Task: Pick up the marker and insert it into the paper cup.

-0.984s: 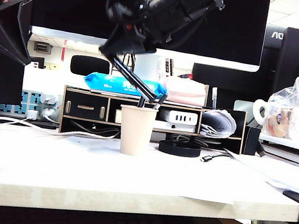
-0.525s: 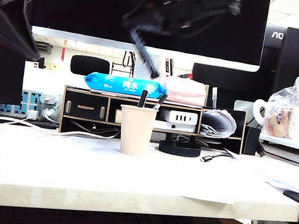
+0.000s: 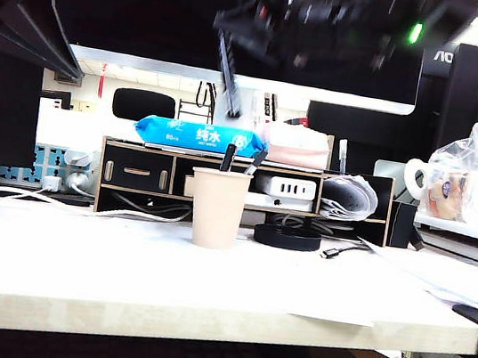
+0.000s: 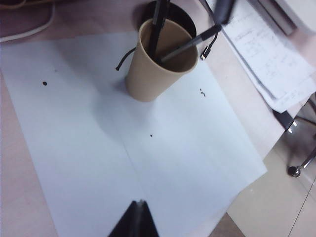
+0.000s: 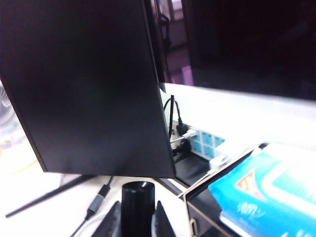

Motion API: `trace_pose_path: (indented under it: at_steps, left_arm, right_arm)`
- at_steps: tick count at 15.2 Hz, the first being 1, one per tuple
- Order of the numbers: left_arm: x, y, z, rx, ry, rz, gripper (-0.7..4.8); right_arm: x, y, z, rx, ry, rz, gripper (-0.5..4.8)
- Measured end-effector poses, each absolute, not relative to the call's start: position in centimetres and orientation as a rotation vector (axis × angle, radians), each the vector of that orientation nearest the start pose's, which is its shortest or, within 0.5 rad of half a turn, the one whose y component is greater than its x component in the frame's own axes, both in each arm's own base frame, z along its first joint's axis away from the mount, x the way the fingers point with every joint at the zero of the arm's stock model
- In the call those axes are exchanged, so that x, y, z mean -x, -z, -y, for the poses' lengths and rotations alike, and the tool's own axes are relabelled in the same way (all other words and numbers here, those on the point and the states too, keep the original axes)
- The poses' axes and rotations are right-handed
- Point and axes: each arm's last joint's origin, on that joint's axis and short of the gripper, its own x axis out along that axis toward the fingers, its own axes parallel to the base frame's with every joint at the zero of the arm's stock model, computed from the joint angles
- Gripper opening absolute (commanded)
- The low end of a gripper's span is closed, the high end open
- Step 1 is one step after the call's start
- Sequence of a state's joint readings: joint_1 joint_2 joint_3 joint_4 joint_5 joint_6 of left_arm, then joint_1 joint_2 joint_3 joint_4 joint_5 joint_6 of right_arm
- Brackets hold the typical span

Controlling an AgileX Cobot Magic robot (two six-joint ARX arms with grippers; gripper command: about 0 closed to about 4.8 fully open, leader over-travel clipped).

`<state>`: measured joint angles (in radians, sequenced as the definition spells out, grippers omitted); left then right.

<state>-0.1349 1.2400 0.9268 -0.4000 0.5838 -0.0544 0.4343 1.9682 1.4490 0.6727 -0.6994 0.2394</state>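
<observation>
Exterior view, right tool (image 3: pixel 232 43) clenching marker (image 3: pixel 229 74) high above paper cup (image 3: pixel 217 208), left tool (image 4: pixel 134 219) clenched.

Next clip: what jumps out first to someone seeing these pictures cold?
The blurred right hand high over the table, closed on the long black marker, which hangs tilted above the paper cup. The cup stands mid-table on white paper with two shorter dark pens already leaning inside it. The left hand hovers over the paper nearer the table's front edge, its fingers together and empty.
</observation>
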Motion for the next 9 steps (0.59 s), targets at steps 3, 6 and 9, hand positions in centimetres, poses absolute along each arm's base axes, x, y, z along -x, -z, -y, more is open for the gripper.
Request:
trace_pose_path:
  at_steps: [3,6,9]
  left_arm:
    - [-25.1,-27.5,5.0,0.218,0.666,-0.731,-0.05]
    - [-25.1,-27.5,5.0,0.218,0.666,-0.731,-0.05]
    - [-25.1,-27.5,5.0,0.216,0.668,-0.723,-0.05]
  right_arm:
    - [-41.4,-27.5,-20.7,-0.242,-1.141,0.031,0.17]
    - [-42.2,-25.7,-20.5,-0.252,-1.127,-0.001,0.17]
    - [-42.2,-25.5,-20.5,-0.25,-1.136,0.0,0.17]
